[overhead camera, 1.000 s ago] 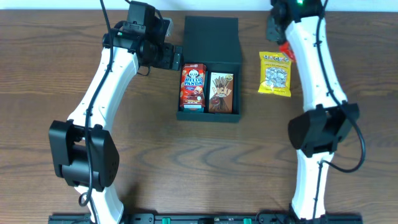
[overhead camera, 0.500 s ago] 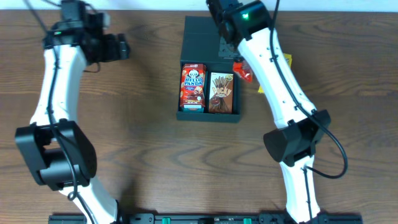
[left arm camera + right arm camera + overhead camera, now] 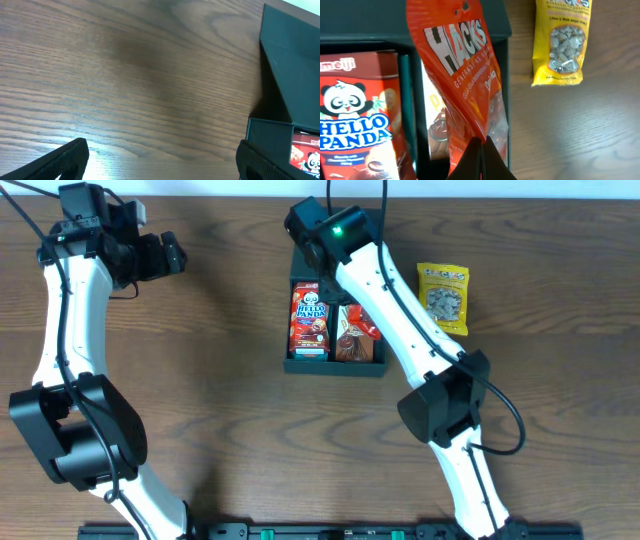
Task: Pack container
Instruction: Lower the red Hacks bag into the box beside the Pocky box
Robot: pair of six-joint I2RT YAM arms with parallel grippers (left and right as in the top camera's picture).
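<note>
Container (image 3: 335,367) sits at the middle of the bench's (image 3: 230,410) far edge, flap lid (image 3: 300,70) open and folded back toward that edge.

Inside, two compartments:
- left: Hello Panda box (image 3: 311,320), red, lying face up
- right: Pocky box (image 3: 349,342), brown, face up

Right gripper (image 3: 481,155) is closed tight on the edge of an orange-red Hacks bag (image 3: 465,65) — pinched right at the fingertips. The bag is over the right compartment and covers most of the Pocky box in the wrist view. Can't tell whether it touches the Pocky box or hangs just clear of it. The right arm crosses diagonally over the container's right side, so most of the lid is hidden from overhead.

Left gripper (image 3: 172,255) is near the bench's far-left corner, well apart from the container. Jaws are spread wide, with nothing between them. In the wrist view both fingers (image 3: 67,159) show at the bottom corners with only bare wood between; the container's left wall and a sliver of the Hello Panda box show at the right edge.

Yellow snack bag (image 3: 443,297) lies flat on the bench to the right of the container, near the far edge — close to it but not touching.
</note>
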